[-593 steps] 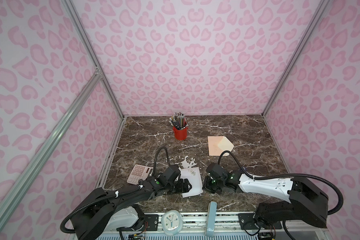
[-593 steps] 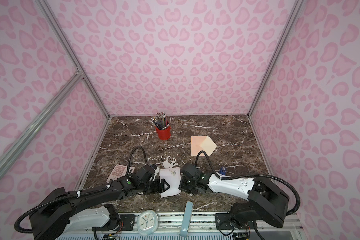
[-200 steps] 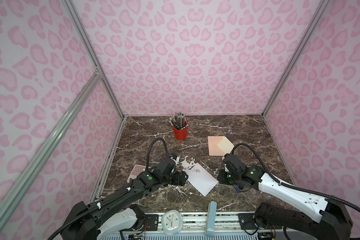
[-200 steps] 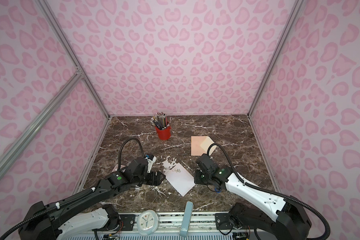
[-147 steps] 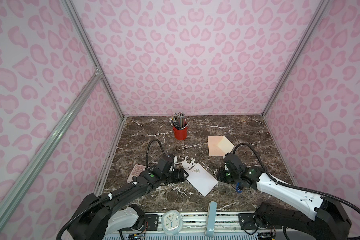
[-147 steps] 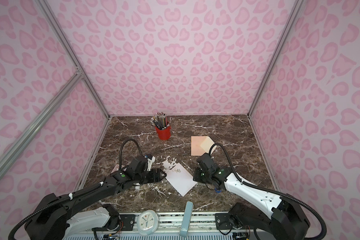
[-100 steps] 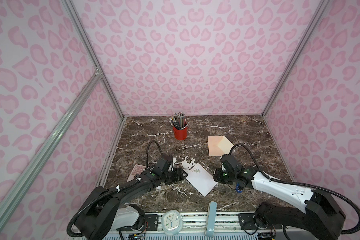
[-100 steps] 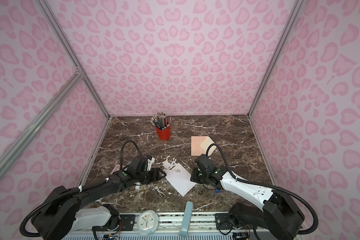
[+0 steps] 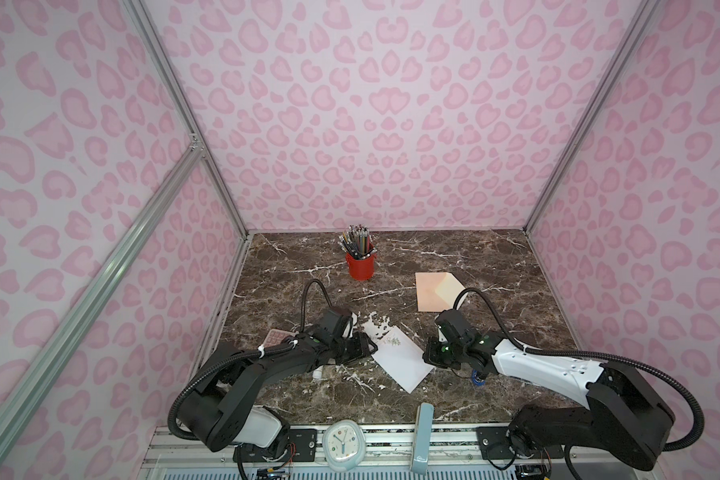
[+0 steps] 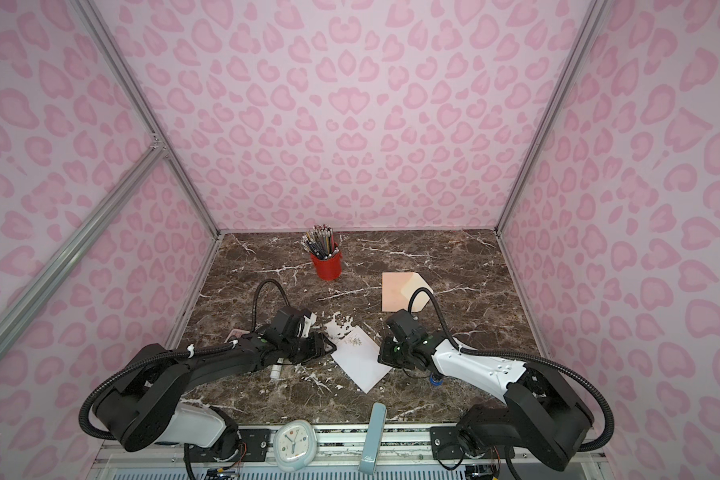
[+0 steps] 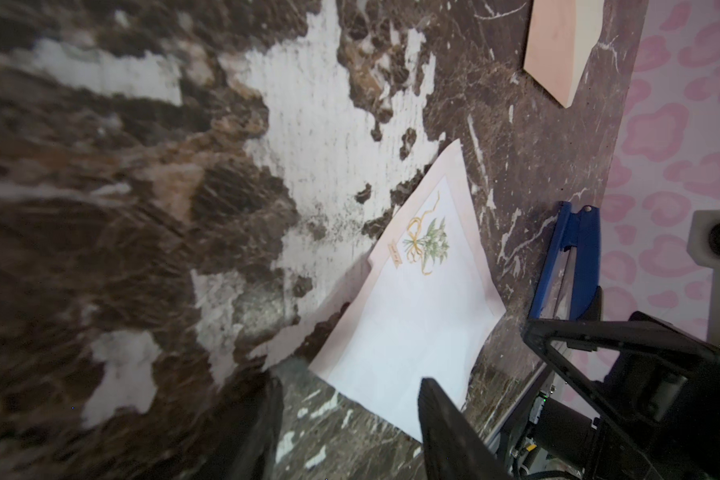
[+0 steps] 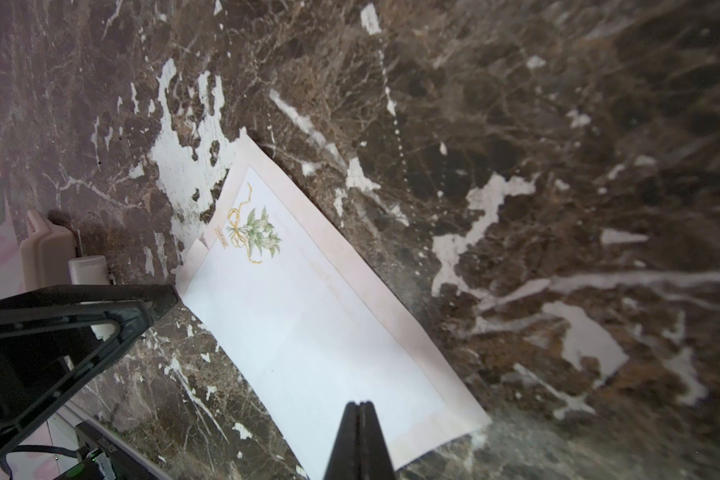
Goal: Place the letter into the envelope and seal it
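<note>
While the letter (image 9: 400,365) is lying flat and skewed on the worktop (image 9: 499,266) near the front, both hands are sitting at opposite ends of it. Envelope (image 9: 433,293) is lying further back and to the right, well apart from the letter, with its flap out and nothing in it.

Left hand (image 9: 366,348) is sitting at the letter's left corner, on the side of the plant drawing (image 11: 429,245). In the left wrist view its fingers (image 11: 437,415) are standing apart with the sheet's edge running between them, clamped on nothing.

Right hand (image 12: 360,411) is sitting at the end away from the drawing. Its fingers are pressed together, with the tips over the sheet just inside its border. Cannot tell whether they are pinning the paper or only hovering above it. Nothing is visibly caught between them.

Step, as I am judging it: picking up the letter. Insertion and sealing are not yet begun.

Next move is likely calling for the left hand to pinch that edge. The sheet is thin and flat on the stone, so the edge needs to be lifted or buckled first, probably against the right hand's tips. After that the letter is needing a carry to the envelope, and the envelope mouth is needing opening. Risk is the paper sliding or creasing.
</note>
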Tool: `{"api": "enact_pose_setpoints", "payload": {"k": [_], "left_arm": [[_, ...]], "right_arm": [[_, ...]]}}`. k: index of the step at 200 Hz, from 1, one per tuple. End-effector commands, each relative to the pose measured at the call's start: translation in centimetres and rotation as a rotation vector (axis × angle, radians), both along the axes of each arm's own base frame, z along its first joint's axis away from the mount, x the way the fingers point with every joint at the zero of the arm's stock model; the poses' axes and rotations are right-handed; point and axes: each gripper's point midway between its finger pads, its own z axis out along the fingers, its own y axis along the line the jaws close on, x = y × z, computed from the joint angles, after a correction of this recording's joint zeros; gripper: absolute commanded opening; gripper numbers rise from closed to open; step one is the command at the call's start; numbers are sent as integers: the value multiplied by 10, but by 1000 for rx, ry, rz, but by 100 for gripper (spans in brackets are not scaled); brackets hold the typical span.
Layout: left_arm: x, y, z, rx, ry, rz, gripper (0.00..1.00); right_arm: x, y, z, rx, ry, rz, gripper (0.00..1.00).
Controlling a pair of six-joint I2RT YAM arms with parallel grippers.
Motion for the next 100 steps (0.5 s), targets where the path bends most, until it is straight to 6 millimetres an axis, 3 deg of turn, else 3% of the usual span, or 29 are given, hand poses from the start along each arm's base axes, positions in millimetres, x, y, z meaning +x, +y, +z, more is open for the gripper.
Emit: {"api": "enact_pose_setpoints", "payload": {"k": [1,100], "left_arm": [[4,-4,2,-19,-20,-9,55],[1,-11,-10,-44,10,-37,41]], "right_arm": [[-1,0,-5,-4,0,14,4],[-8,0,-30,-26,64,36,0]]}}
